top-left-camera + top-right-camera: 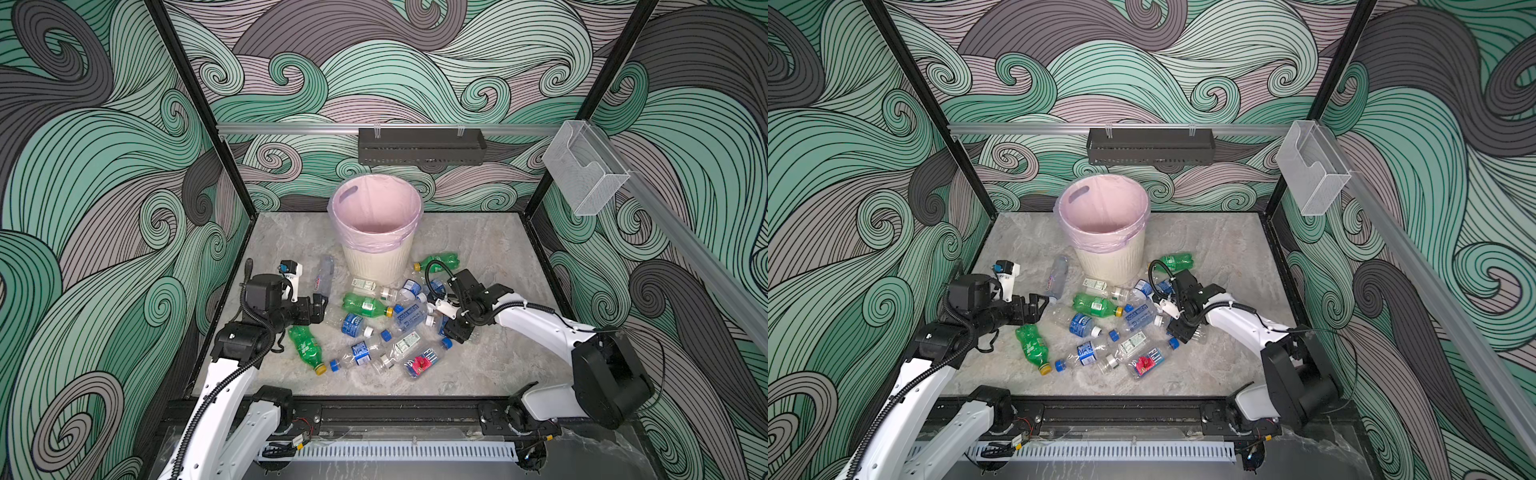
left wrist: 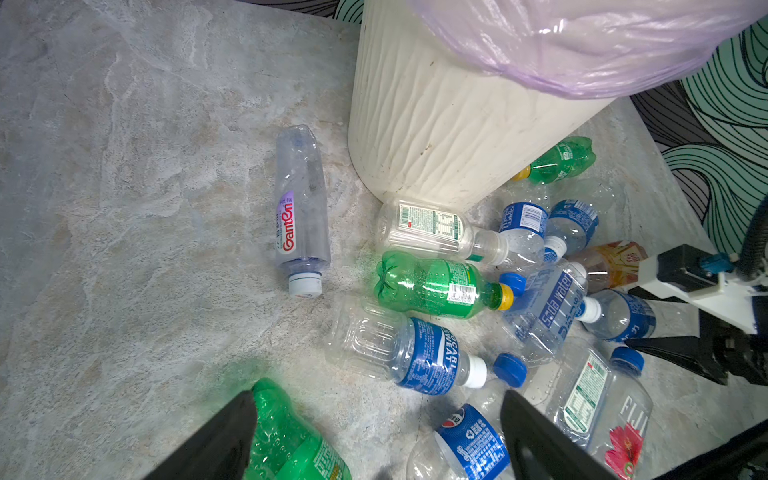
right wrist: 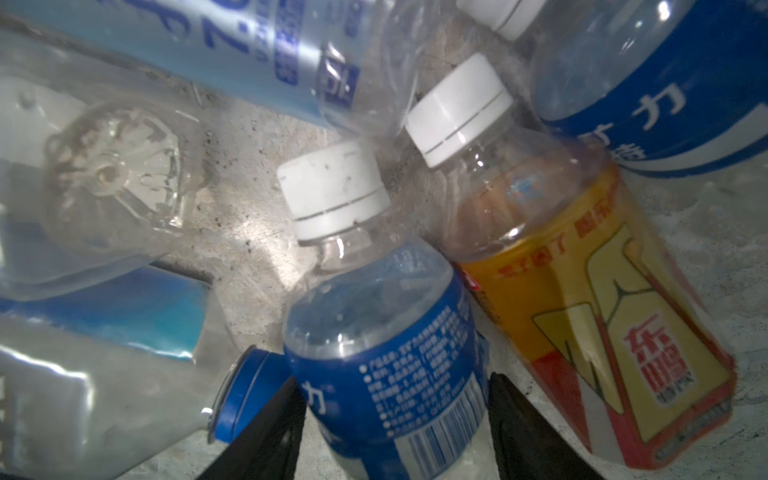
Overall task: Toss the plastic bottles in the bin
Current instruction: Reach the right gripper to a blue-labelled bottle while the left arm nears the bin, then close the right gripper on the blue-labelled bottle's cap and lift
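pinching a blue-labelled bottle [image 3: 374, 316] snugly with the right gripper [image 3: 392, 382] for lifting to the bin [image 1: 378, 266] at twelve o'clock; holding the left gripper [image 2: 378, 401] wide open, empty, at nine o'clock.

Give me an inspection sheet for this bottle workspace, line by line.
Surface: grey marbled tabletop, bare apart from the bottles.
Job's things: small plastic bottles lying scattered before the cream ribbed bin lined with a pink bag; none visible inside.
Clutter: nothing seen.
Grippers: left gripper open, empty; right gripper has its jaws either side of a blue-labelled white-capped bottle, grip unconfirmed.
Cables: black corrugated cable on the left arm; black cable loop by the right gripper.
Surroundings: wave-patterned walls, black perforated tray, white mesh basket.
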Motion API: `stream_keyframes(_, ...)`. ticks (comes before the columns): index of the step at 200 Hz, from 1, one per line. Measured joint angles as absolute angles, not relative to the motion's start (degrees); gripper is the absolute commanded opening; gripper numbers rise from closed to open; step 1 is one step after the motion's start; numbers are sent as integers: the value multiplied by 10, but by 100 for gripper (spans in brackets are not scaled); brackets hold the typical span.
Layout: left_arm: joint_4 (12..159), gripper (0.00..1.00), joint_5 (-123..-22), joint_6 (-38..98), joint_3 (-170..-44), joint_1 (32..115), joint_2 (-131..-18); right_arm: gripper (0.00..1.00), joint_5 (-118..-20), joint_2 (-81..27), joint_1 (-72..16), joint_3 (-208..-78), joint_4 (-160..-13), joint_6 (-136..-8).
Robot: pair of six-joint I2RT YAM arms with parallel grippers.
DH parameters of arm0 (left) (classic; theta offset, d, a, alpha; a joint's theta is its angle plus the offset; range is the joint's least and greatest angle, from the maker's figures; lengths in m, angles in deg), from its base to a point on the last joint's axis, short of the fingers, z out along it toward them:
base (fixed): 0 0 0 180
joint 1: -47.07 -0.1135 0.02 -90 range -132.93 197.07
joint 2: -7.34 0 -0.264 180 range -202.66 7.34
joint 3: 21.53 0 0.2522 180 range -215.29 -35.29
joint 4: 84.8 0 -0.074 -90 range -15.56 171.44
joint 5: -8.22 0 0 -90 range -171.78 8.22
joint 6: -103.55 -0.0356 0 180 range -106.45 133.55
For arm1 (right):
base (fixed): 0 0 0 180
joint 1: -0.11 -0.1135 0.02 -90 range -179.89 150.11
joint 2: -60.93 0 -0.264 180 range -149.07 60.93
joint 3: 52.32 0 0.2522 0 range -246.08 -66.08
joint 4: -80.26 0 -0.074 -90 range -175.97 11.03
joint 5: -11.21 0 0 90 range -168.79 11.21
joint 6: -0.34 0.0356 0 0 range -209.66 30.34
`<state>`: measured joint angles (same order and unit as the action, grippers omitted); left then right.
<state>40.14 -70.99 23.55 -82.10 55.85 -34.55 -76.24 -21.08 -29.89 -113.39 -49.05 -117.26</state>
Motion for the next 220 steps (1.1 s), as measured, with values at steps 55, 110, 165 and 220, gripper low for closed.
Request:
stream_keyframes(55,401,93,-710,235,-821,558,-346,68,-772,-242,-303,-1137,-505,-1162)
stream_keyframes(110,401,93,-710,235,-821,558,-346,61,-773,-269,-307,-1152,-510,-1146)
stream_keyframes(165,401,93,-711,235,-821,558,-346,56,-774,-253,-309,-1152,-515,-1121)
stream_keyframes(220,401,93,-721,235,-821,558,-350,54,-755,-102,-309,-1152,-527,-1075)
